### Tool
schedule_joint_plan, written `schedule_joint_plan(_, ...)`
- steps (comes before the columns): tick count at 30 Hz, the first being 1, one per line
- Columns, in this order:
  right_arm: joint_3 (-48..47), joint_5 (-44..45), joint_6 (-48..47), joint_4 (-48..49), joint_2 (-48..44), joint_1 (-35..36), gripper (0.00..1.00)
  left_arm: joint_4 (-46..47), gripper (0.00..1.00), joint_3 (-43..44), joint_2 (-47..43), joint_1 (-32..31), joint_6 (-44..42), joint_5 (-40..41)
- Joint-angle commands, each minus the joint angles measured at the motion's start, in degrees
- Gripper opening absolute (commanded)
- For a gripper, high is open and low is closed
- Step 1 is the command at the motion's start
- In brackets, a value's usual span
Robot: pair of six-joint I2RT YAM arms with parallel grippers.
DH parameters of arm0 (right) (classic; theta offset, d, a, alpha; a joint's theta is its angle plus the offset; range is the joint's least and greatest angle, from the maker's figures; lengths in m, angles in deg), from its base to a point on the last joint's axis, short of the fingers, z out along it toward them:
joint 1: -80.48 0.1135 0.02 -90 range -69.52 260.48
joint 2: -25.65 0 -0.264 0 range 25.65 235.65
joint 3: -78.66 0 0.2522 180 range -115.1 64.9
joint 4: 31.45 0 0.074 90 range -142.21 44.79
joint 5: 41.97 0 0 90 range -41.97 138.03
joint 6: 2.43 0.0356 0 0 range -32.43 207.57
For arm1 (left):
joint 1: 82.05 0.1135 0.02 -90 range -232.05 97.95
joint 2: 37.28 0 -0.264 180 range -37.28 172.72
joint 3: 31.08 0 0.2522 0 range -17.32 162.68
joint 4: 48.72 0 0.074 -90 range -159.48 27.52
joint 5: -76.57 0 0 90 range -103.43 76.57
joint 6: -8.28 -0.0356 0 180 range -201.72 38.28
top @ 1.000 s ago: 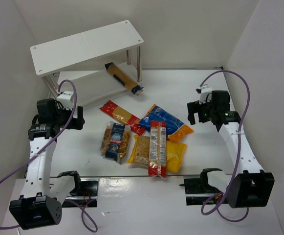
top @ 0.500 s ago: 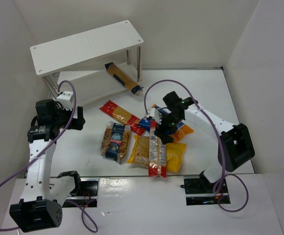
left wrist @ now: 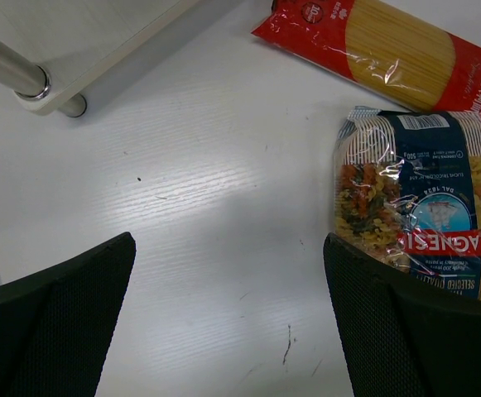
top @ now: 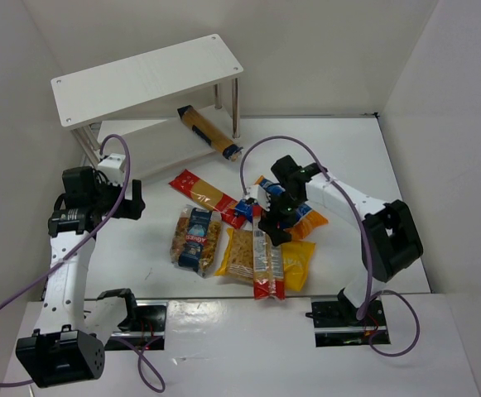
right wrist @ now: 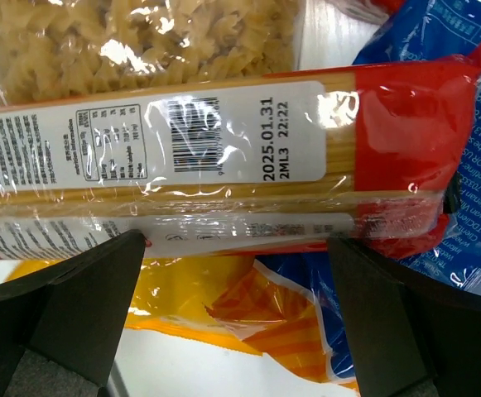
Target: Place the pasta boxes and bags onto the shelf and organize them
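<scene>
Your right gripper (top: 273, 219) has swung in from 3 o'clock and now hangs open over the spaghetti packet (top: 266, 265) at the middle of the surface (top: 343, 157), gripping nothing. Your left gripper (top: 129, 201) stays open at 9 o'clock. The shelf (top: 149, 78) at 11 o'clock carries only the tan box (top: 209, 132), so a pick looks next.

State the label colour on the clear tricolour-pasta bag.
The bag label is dark blue with a red name band; best in left wrist view.

Even, bright light falls from above; the white counter (left wrist: 223, 190) shows a soft glare patch under my left wrist. Sheen flecks the spaghetti packet (right wrist: 223, 165) wrap. My near fingers (right wrist: 58, 322) look dark and blurred.
</scene>
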Motion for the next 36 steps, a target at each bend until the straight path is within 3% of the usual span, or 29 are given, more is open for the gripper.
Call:
schedule_joint_plan(1,-3.5,-0.6,7.0,2.4,1.7,0.1,1.0,1.2,1.0,0.9,-0.1,-0.2,-1.0,-1.1)
schedule_joint_plan(11,-6.1,-1.1,34.0,3.3,2.2,0.1,1.0,1.2,1.0,0.9,-2.5,-0.2,-1.0,-1.1)
schedule_joint_plan(18,-4.9,9.0,39.0,4.2,4.1,0.1,1.0,1.2,1.0,0.9,-2.5,-0.2,-1.0,-1.1)
schedule_joint_plan(23,-4.3,10.5,40.6,6.1,5.4,-1.5,1.0,1.2,1.0,0.9,-2.5,-0.2,-1.0,-1.1)
schedule_joint_plan(29,-8.9,0.3,40.5,5.6,10.3,-2.1,1.0,1.2,1.0,0.9,-2.5,-0.2,-1.0,-1.1)
schedule_joint_plan(36,-10.6,-2.0,41.3,8.5,11.0,-2.1,1.0,1.2,1.0,0.9,-2.0,-0.2,-1.0,-1.1)
